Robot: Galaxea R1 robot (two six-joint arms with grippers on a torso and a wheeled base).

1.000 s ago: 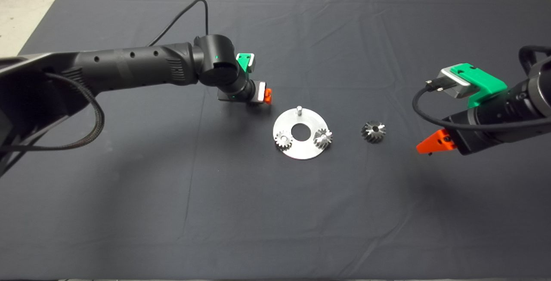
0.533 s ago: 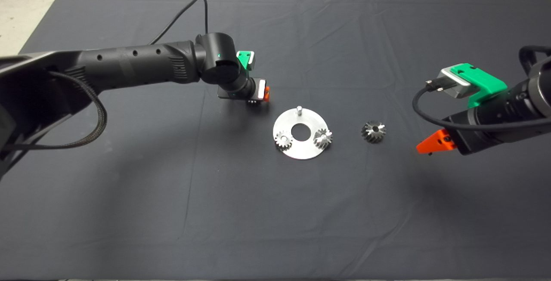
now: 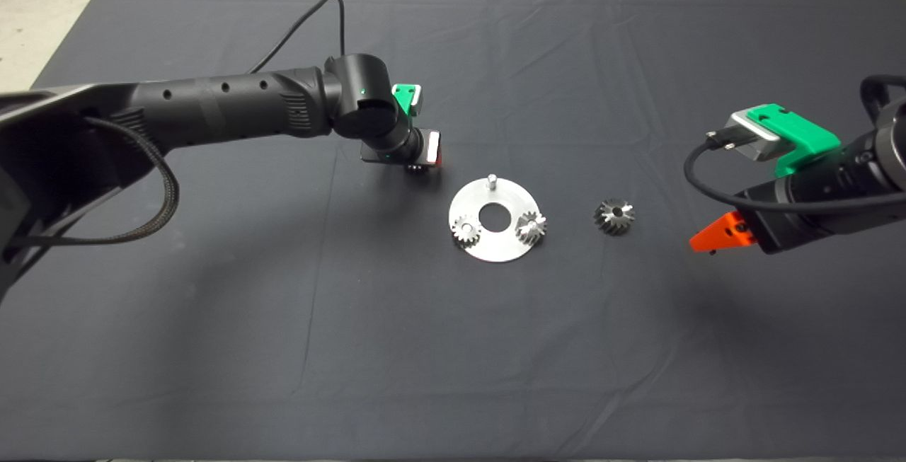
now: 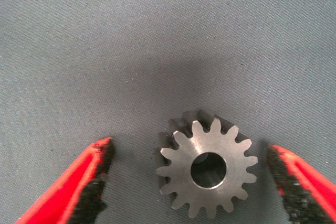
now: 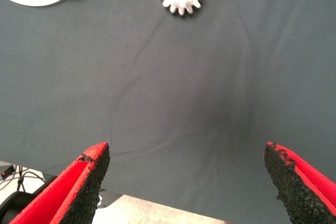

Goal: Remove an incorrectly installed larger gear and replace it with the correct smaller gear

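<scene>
Smaller gear [image 4: 208, 170] flat on mat [image 4: 157, 40], between left gripper's [image 4: 191, 182] spread fingers [image 4: 92, 179], untouched.

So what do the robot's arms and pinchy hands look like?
Both arms are black tubes with round joints. The left arm has small holes along it, a thin black cable looping above and a braided black cable hanging below. Each wrist carries a green block with a silver part. The right gripper shows pointed red fingers, and the left gripper's fingers have rough black pads. A black cable curls by the right wrist.
</scene>
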